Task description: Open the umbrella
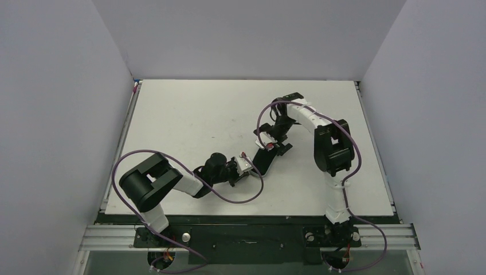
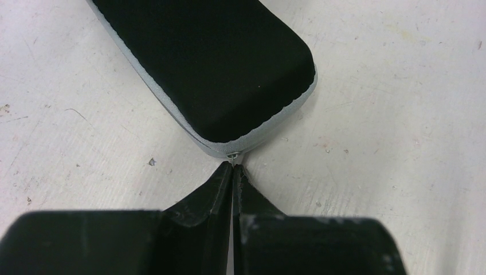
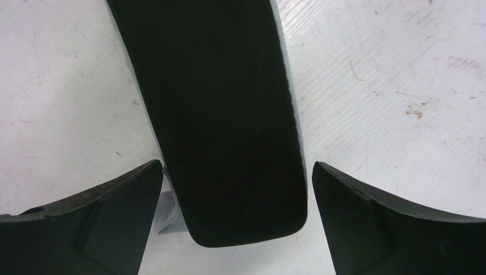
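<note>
A black oblong fabric-covered case with rounded corners and a light grey seam around its edge (image 1: pixel 265 161) lies flat on the scuffed white tabletop (image 1: pixel 189 114), near the middle and slightly towards the near edge. It lies aslant between the two arms. No more of the umbrella can be made out than this closed case.

The left gripper (image 2: pixel 232 167) is clenched, its two black fingers (image 2: pixel 215 192) pressed flat against each other. Their tips meet right at the case's near rounded end, at a tiny metal loop (image 2: pixel 232 154) that sits on the grey seam. Whether the tips actually pinch that loop cannot be told.

The right gripper (image 3: pixel 238 189) is released, its jaws spread wide. It hangs over the case's other end, one black finger (image 3: pixel 103 220) on each side, with bare tabletop showing between each finger and the case. A short piece of ribbed grey fabric (image 3: pixel 170 213) peeks out from under the case's edge, beside one finger.
</note>
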